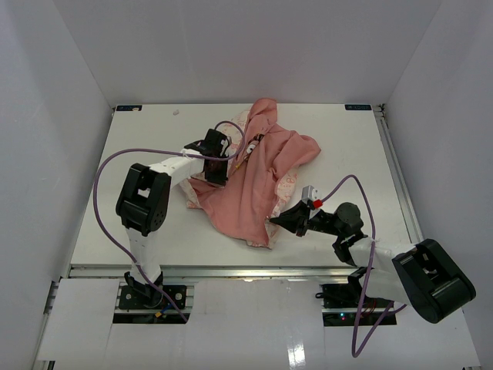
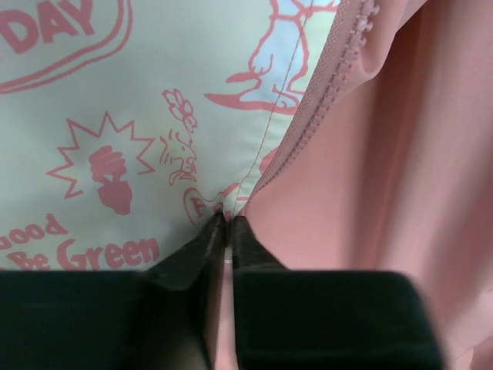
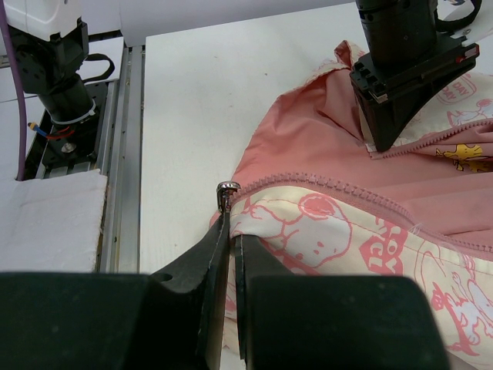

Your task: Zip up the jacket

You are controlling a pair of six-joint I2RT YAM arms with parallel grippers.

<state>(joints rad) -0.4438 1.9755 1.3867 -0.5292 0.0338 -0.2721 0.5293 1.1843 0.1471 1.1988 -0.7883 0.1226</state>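
Note:
The jacket (image 1: 246, 189) lies crumpled on the white table, mostly salmon-pink lining up, with cream printed fabric at its edges. My left gripper (image 1: 218, 176) is shut on the jacket's left edge. In the left wrist view its fingertips (image 2: 229, 221) pinch the seam where the printed fabric (image 2: 115, 116) meets the pink zipper strip (image 2: 323, 92). My right gripper (image 1: 273, 222) is shut on the jacket's near corner. In the right wrist view it (image 3: 231, 227) grips the hem just below the metal zipper slider (image 3: 227, 191), and the zipper teeth (image 3: 347, 187) run right from there. The left gripper (image 3: 383, 139) shows beyond.
The table's metal rail (image 3: 123, 154) and the left arm's base (image 3: 54, 69) lie left of the right gripper, with a white pad (image 3: 46, 223) nearer. Purple cables (image 1: 104, 166) loop from both arms. White walls enclose the table (image 1: 347, 154).

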